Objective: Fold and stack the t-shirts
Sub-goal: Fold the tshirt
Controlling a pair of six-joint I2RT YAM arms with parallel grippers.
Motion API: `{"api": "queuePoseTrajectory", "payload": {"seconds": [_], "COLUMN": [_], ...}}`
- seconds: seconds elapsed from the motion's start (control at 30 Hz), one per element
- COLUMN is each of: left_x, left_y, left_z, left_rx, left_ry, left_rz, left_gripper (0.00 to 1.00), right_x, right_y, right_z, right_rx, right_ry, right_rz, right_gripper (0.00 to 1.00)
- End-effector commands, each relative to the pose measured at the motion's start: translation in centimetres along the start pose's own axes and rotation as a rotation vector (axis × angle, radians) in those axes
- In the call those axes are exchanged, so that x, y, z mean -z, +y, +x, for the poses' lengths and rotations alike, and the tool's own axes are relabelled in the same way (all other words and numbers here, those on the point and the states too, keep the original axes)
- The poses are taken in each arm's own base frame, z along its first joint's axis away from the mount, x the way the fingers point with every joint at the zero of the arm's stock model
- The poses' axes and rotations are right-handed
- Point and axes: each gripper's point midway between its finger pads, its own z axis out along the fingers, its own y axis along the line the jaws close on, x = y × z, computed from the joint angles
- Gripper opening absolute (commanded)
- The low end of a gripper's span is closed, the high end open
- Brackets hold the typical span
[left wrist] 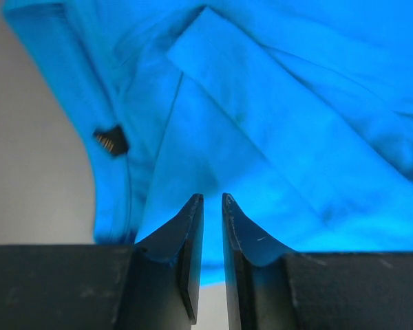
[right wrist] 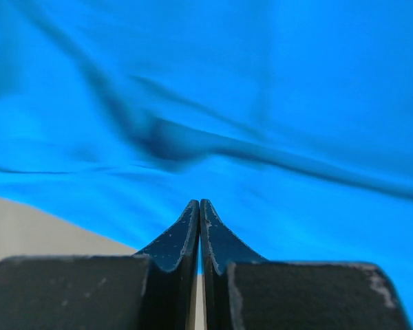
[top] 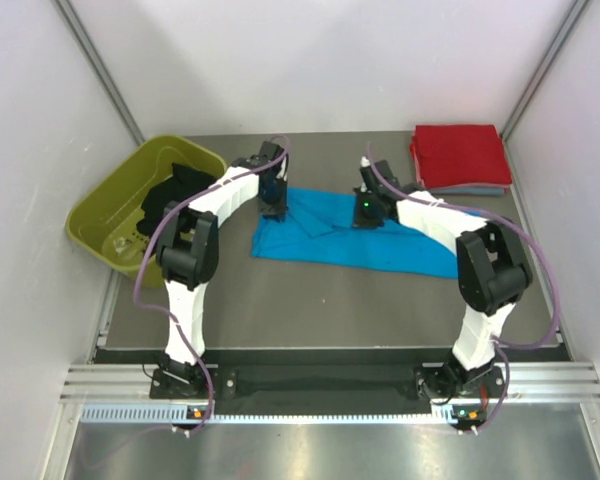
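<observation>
A bright turquoise t-shirt (top: pixel 380 245) lies spread and partly folded across the middle of the table. My left gripper (top: pixel 272 212) hovers over its left end. In the left wrist view the left gripper (left wrist: pixel 212 197) is open by a narrow gap with nothing between the jaws, and the shirt (left wrist: pixel 275 103) lies beyond with its dark neck label (left wrist: pixel 111 140). My right gripper (top: pixel 366 220) is over the shirt's upper middle. In the right wrist view the right gripper (right wrist: pixel 199 201) is shut, tips meeting above the rumpled cloth (right wrist: pixel 261 82). A folded red t-shirt (top: pixel 460 152) rests on a folded grey-blue one (top: pixel 475 188) at the back right.
An olive-green tub (top: pixel 105 215) stands at the back left with a black garment (top: pixel 175 195) in it. White walls close in on both sides and behind. Grey table (top: pixel 310 300) shows in front of the shirt.
</observation>
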Motion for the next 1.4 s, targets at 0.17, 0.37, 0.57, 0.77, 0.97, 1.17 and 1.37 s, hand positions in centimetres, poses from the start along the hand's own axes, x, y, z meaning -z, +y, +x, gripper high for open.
{"api": "queuePoseTrajectory", "payload": {"seconds": [0.17, 0.37, 0.57, 0.77, 0.97, 1.17, 1.37], "left_x": [-2.6, -3.2, -3.6, -2.3, 0.1, 1.7, 2.3], "left_y": [-0.1, 1.6, 2.3, 1.8, 1.0, -1.6, -3.6], "left_z": [-2.0, -1.7, -1.5, -3.6, -6.2, -4.7, 1.4], "left_rx": [0.006, 0.002, 0.000, -0.019, -0.015, -0.017, -0.032], "left_ry": [-0.040, -0.044, -0.023, -0.066, -0.135, -0.123, -0.055], "left_rz": [-0.022, -0.112, -0.150, -0.152, -0.139, -0.069, -0.013], "left_gripper": [0.21, 0.22, 0.22, 0.23, 0.24, 0.24, 0.23], "right_x": [-2.3, -5.3, -7.1, -5.1, -1.1, 0.9, 1.7], "right_y": [8.9, 8.8, 6.6, 6.8, 7.8, 6.4, 3.2], "right_z": [-3.0, -1.1, 0.0, -2.1, -4.0, -3.5, -2.1], "right_rx": [0.009, -0.004, 0.010, 0.034, 0.039, 0.033, 0.007], "right_ry": [-0.057, -0.009, -0.003, -0.064, -0.109, -0.111, -0.102], "right_rz": [-0.275, -0.287, -0.198, -0.180, -0.204, -0.140, -0.066], "right_gripper": [0.00, 0.00, 0.00, 0.01, 0.05, 0.08, 0.08]}}
